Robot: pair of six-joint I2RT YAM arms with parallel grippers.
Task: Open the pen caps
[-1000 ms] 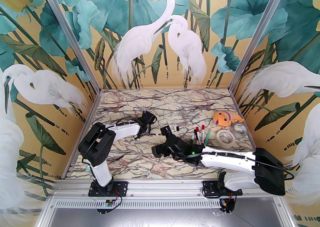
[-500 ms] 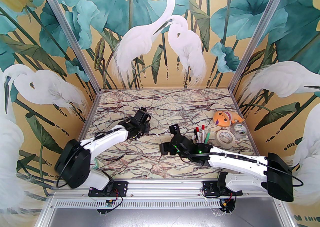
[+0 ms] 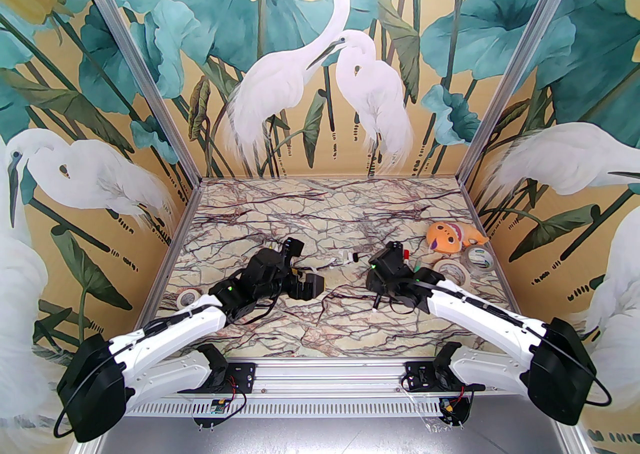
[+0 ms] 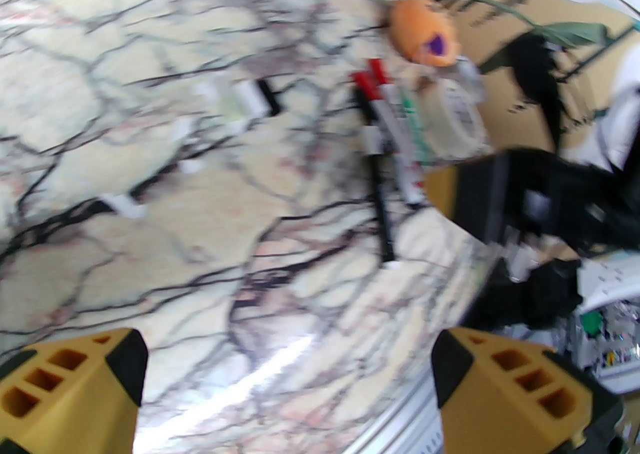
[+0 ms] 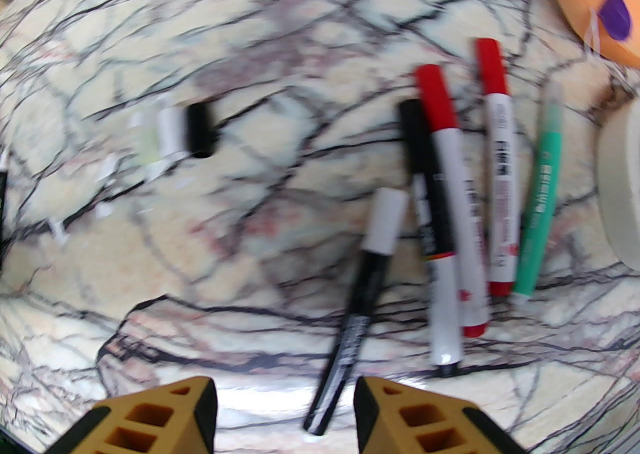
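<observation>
I had L fingers (image 4: 75,387) spread, empty; R fingers (image 5: 410,417) part-spread over black pen (image 5: 360,292). Black cap (image 5: 200,131) lay off on counter (image 5: 250,267) (blurry); red caps (image 5: 436,91) + others left.

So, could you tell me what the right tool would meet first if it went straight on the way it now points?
Most likely the slim black pen with the white cap: its near end lies between the open jaws of the right tool. Depth is unclear, though.
</observation>
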